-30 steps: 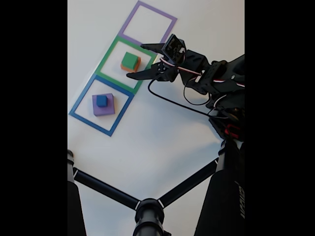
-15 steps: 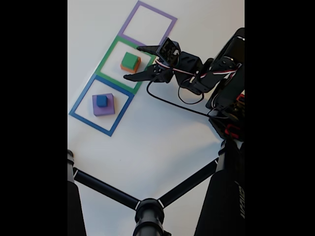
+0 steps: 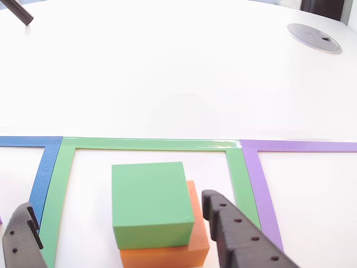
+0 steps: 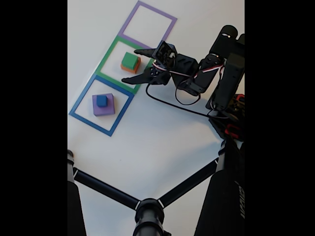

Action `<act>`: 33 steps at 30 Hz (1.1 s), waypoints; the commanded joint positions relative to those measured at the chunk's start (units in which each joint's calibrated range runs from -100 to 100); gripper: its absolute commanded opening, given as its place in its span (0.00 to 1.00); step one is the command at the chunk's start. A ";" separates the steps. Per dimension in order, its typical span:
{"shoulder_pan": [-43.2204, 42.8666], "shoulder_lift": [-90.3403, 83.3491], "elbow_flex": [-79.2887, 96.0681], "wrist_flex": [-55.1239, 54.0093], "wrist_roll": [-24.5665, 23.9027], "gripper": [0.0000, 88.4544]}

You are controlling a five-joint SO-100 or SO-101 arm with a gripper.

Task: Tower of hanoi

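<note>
A green block [image 4: 130, 60] sits on a wider orange block [image 4: 131, 69] inside the green tape square [image 4: 109, 54]. In the blue tape square [image 4: 78, 105], a small blue cube [image 4: 102, 101] rests on a flat purple block [image 4: 107, 109]. My gripper [image 4: 129, 66] is open, with one finger on each side of the green-on-orange stack and not touching it. The other view shows the green block [image 3: 149, 204] and the orange block [image 3: 196, 243] close up between my black fingers [image 3: 237, 234]; the gripper [image 3: 117, 202] is open.
The purple tape square [image 4: 147, 6] at the far end has nothing in it. A black cable [image 4: 167, 101] loops over the table beside the arm. A black stand with spread legs [image 4: 147, 211] fills the near edge. A grey round cover [image 3: 314, 38] lies far back right.
The arm has reached further left toward the green-on-orange stack. The open fingers, which were beside the stack, now straddle it. No block has moved.
</note>
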 commanded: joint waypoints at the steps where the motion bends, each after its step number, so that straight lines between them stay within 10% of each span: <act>1: -0.86 0.56 -1.21 -2.18 0.54 0.39; 33: -2.39 -0.97 -1.03 -1.85 0.54 0.07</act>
